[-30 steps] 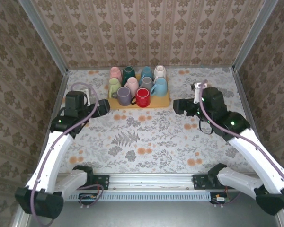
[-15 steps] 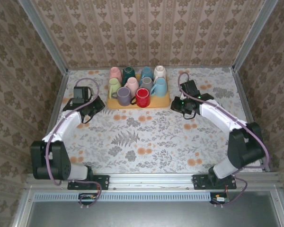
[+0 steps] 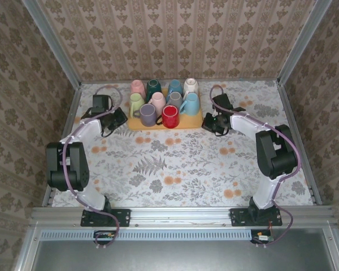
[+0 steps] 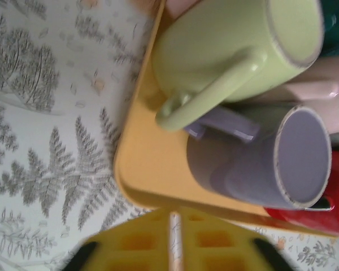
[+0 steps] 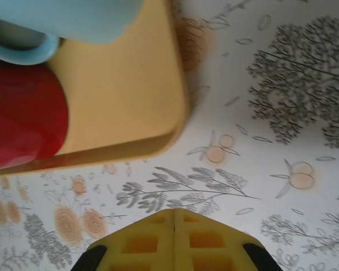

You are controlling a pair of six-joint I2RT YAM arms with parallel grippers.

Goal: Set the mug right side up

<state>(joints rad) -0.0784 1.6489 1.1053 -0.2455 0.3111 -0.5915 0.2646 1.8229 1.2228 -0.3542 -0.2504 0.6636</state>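
Patterned wallpaper walls (image 3: 175,39) enclose floral tablecloth (image 3: 181,164) — yellow tray (image 3: 189,121) of mugs (image 3: 169,116) at back.

Ten ceramic mugs, on one flat yellow rectangular tray (image 3: 187,123), on one floral-patterned bench (image 3: 175,164), two pale pink mugs (image 3: 138,86), one dark green mug (image 3: 153,86), one teal mug (image 3: 175,85), one white mug (image 3: 191,84), one light green mug (image 3: 136,101), one grey mug (image 3: 174,98), one light blue mug (image 3: 191,104), one lilac mug (image 3: 148,115), one glossy red mug (image 3: 170,117)
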